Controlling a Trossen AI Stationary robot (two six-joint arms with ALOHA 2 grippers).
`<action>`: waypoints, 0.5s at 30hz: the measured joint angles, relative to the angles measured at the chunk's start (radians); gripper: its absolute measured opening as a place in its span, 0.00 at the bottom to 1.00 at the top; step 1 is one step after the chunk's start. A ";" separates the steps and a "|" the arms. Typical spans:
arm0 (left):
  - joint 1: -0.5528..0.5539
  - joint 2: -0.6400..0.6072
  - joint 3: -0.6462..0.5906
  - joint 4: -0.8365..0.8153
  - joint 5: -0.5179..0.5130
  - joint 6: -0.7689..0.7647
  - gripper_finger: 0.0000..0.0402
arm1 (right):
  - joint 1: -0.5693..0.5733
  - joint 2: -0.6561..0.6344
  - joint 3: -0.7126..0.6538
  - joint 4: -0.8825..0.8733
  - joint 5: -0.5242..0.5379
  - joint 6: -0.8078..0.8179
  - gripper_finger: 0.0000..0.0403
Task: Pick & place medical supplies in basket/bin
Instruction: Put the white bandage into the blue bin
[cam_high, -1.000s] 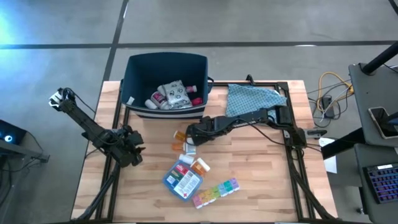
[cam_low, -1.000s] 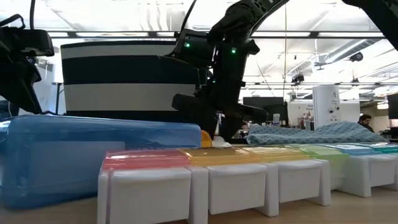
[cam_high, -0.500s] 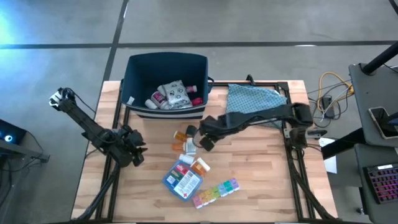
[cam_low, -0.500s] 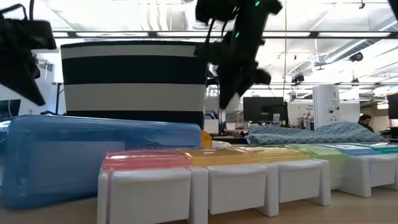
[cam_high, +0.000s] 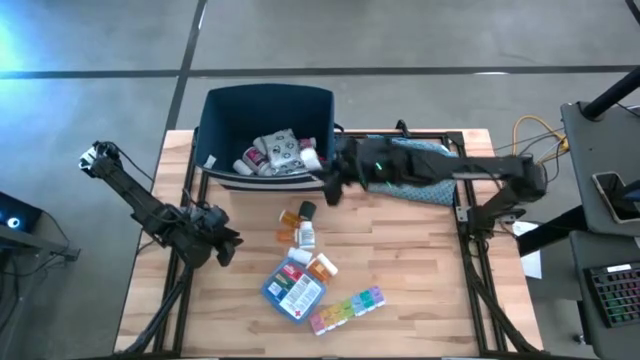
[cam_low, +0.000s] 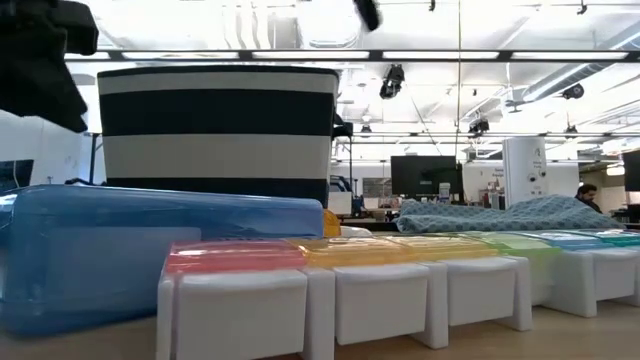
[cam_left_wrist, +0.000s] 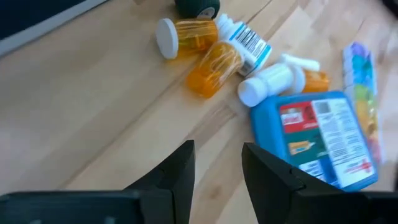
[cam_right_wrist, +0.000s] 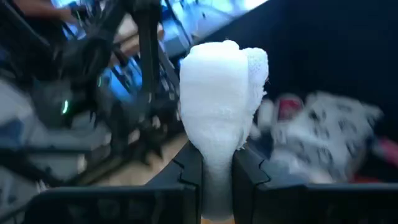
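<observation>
My right gripper (cam_right_wrist: 217, 163) is shut on a white bandage roll (cam_right_wrist: 221, 87) and hangs at the near right corner of the navy bin (cam_high: 215, 110), over its rim (cam_high: 322, 180). In the bin lie a white patterned packet (cam_high: 280, 152) and small bottles. My left gripper (cam_left_wrist: 217, 167) is open above the table's left part (cam_high: 222, 240), touching nothing. Ahead of it lie orange pill bottles (cam_left_wrist: 199, 38), a white bottle (cam_left_wrist: 270, 81), the blue first-aid pouch (cam_left_wrist: 323, 140) and the rainbow pill organizer (cam_high: 347, 308), all flat on the wood. My right gripper pinches the bandage roll by its narrower end (cam_right_wrist: 217, 152) between the two fingers (cam_right_wrist: 188, 167). The wider end sticks out past the fingertips toward the bin's inside. The roll is lifted clear of the table.
The teal patterned cloth (cam_high: 410, 160) lies on the far right of the table, partly under my right arm. The striped bin wall (cam_low: 215, 130) stands behind the pouch (cam_low: 120, 250) and the organizer (cam_low: 400, 280). Bare wood shows along the near left and right of the table.
My right gripper has risen from the table beside the pill bottles and moved toward the far edge, up to the bin's near right corner, carrying the white roll. It has left the low view upward. My left gripper has crept slightly toward the bottles.
</observation>
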 joint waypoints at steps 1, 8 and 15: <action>0.000 0.001 0.005 0.001 -0.001 -0.010 0.28 | -0.026 0.032 0.029 -0.004 -0.027 0.000 0.08; 0.000 -0.001 0.014 0.020 -0.032 -0.046 0.28 | -0.150 0.290 0.363 -0.166 -0.182 -0.123 0.15; 0.000 0.000 0.013 0.017 -0.059 -0.048 0.28 | -0.199 0.512 0.757 -0.422 -0.175 -0.322 0.46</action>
